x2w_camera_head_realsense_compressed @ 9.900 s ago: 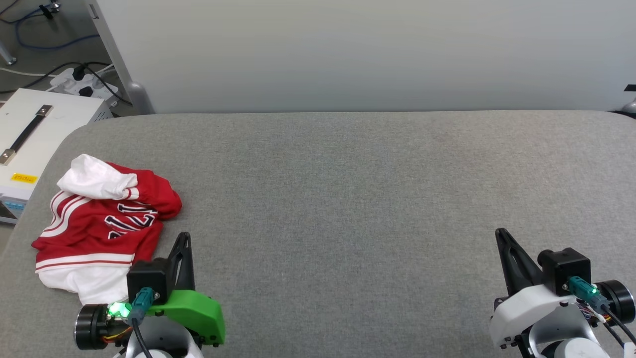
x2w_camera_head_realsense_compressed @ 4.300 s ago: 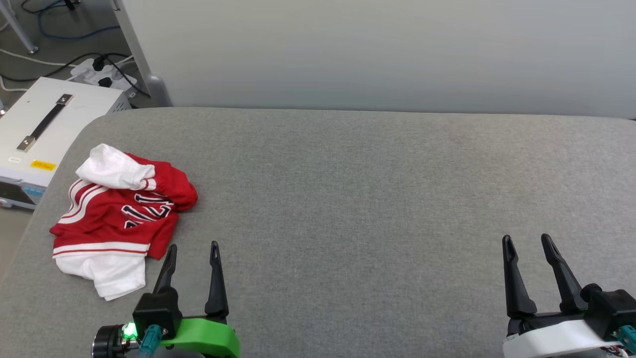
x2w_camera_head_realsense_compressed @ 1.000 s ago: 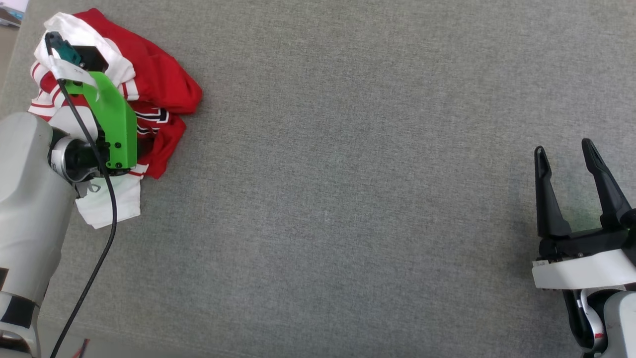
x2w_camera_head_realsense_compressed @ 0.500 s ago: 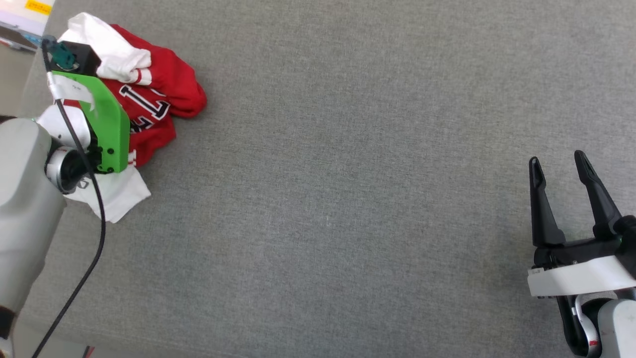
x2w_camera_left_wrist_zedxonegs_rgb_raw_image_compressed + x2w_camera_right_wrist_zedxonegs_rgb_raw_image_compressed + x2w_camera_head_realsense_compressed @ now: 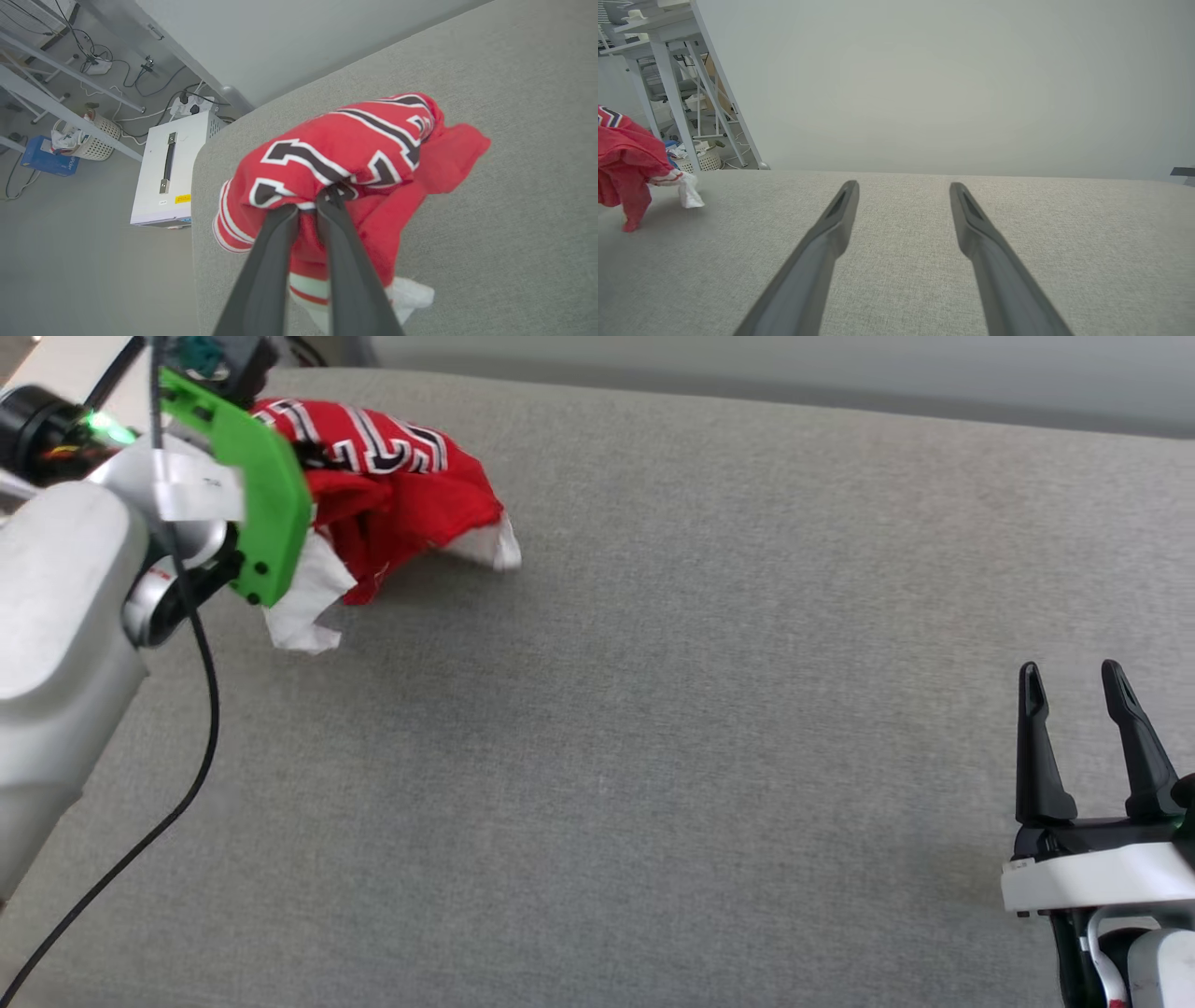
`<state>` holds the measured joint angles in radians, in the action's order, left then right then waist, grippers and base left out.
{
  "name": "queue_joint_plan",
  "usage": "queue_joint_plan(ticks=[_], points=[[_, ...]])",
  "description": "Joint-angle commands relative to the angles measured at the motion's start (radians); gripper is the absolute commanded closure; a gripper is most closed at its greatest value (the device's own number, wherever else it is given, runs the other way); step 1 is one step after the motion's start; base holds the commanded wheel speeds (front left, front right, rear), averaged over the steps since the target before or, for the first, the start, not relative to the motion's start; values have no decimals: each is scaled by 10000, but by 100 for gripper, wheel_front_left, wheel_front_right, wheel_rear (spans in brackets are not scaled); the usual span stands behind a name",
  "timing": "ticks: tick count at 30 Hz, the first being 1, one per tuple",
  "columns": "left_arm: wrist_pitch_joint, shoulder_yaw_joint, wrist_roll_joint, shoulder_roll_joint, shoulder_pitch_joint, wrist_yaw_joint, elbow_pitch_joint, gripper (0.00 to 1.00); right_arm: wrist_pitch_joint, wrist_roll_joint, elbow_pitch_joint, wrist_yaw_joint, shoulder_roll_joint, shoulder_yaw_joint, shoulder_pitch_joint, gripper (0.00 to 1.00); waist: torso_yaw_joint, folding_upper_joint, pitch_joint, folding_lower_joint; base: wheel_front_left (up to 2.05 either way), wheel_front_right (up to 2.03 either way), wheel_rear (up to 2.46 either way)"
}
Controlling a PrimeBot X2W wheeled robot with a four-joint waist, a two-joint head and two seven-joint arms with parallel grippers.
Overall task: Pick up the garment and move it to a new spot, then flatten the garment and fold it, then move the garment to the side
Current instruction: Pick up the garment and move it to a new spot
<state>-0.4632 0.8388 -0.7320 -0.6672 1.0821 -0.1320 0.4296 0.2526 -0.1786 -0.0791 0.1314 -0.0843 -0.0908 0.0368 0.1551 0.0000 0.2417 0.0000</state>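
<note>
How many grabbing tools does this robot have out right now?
2. The left tool pinches the red shirt at far left; the right tool stands open, lower right.

The garment [image 5: 392, 495] hangs from the left gripper [image 5: 310, 205] over the table's [image 5: 653, 709] far left — the right gripper [image 5: 1074, 677] is well apart, at the near right. A box [image 5: 168, 172] stands on the floor beyond that left edge.

At ten o'clock in the head view a green plastic wrist bracket [image 5: 271, 504] hides the fingers of the left gripper [image 5: 309, 204] and part of the bunched red-and-white jersey garment [image 5: 401, 495], which the right wrist view's nine o'clock edge also cuts off.
</note>
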Motion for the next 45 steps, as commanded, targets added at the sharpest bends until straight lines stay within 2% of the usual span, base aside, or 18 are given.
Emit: queue_joint_plan(ticks=[1,7,14,20,27,31,33,37,41,42,43,45], points=[[133,134,83,166,323,14,-240,100,92,-28,13,-7,56,-104,-134,0,-489,0,-425,0,0,0,0],[305,872,193,804,911,14,-1132,100,92,-43,2,-7,231,-362,-84,0,-1250,0,-592,0,0,0,0],[718,2013,-4,1800,1467,14,-1883,100,92,-104,25,-7,326,-480,-8,0,-2303,0,-575,0,0,0,0],[1266,3207,-222,2383,1599,14,-2087,100,92,-434,62,-7,337,-650,-63,0,-2853,0,-407,0,0,0,0],[1568,4292,72,2671,180,14,-1703,100,92,-577,70,-7,339,-975,-233,0,-2761,0,-342,0,0,0,0],[1586,4394,301,2812,-1141,14,-1327,100,92,-564,141,-7,339,-975,-279,0,-2515,0,-321,0,0,0,0],[1733,4409,403,3022,-2426,14,-787,100,92,-487,154,-7,339,-867,-236,0,-2298,0,-278,0,0,0,0],[1997,4411,278,3300,-3267,14,-203,100,92,-407,140,-7,340,-796,-173,0,-2145,0,-228,0,0,0,0],[2566,4404,329,3509,-3451,32,459,100,92,-324,139,-7,340,-725,-191,0,-1991,0,-289,0,0,0,0],[2784,4358,358,3583,-3455,68,579,58,92,-312,139,-7,340,-710,-211,0,-1953,0,-325,0,0,0,0],[3063,4301,419,3673,-3440,132,651,0,92,-293,144,-7,340,-693,-243,0,-1904,0,-378,0,0,0,0],[3844,4081,547,3883,-3436,403,701,0,92,-253,180,-7,340,-662,-347,0,-1789,0,-586,0,0,0,0]])
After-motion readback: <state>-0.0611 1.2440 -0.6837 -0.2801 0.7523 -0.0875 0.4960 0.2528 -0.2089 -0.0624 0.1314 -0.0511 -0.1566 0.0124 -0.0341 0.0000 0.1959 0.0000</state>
